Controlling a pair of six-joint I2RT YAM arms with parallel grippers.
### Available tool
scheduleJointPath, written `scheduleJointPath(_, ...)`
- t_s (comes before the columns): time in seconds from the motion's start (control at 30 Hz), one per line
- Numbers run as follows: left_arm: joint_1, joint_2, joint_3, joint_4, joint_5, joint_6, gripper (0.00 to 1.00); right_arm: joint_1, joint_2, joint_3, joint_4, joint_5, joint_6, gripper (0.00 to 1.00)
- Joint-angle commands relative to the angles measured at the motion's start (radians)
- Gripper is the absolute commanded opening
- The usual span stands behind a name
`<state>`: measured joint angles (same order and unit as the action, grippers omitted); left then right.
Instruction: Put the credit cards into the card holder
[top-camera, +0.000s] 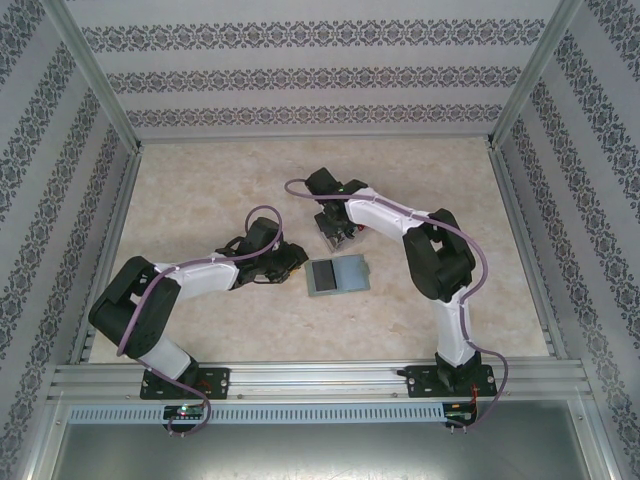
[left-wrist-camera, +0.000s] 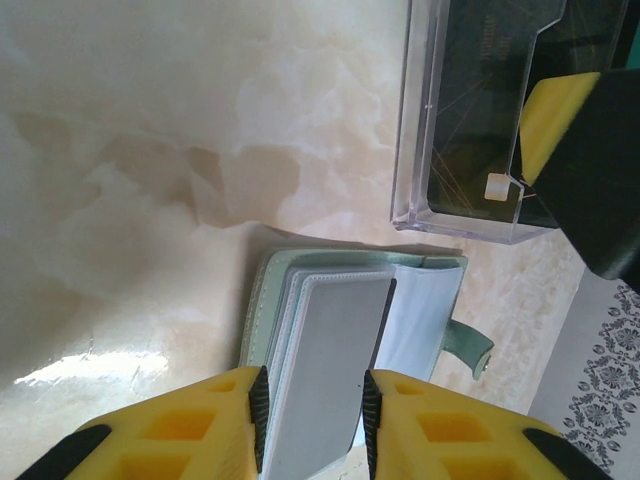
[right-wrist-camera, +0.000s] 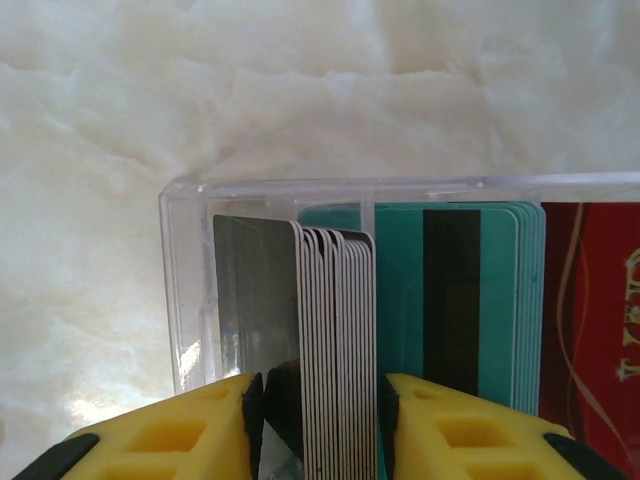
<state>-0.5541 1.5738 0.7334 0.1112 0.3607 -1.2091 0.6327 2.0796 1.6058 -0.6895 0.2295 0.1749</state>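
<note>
Spanning the top view, the beige marbled table (top-camera: 200, 180) is seen with both arms bent toward its centre. The clear plastic tray with upright slots (right-wrist-camera: 185, 300) is set just above centre, so that cards stand on edge and can be pinched. Just below it, the flat grey-green bifold card holder (left-wrist-camera: 330, 340) is laid open. The left gripper (left-wrist-camera: 314, 420) is held part open just left of it, not gripping it. The right gripper (right-wrist-camera: 320, 420) is placed astride the grey credit cards (right-wrist-camera: 335, 330) at the tray's left; whether they are gripped cannot be told. Beside them, teal cards (right-wrist-camera: 400, 300) and a red card (right-wrist-camera: 590, 300) are kept.
</note>
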Motion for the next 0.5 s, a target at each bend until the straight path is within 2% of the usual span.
scheduleJointPath(0.0,0.011,-0.031,0.006,-0.037,-0.022,0.016,0.34,0.017,-0.007,0.007,-0.017,0.128,-0.016,0.39)
scheduleJointPath(0.47,0.011,-0.027,0.006,-0.028,-0.015,0.014,0.34,0.005,-0.049,-0.009,0.004,0.126,-0.015,0.33)
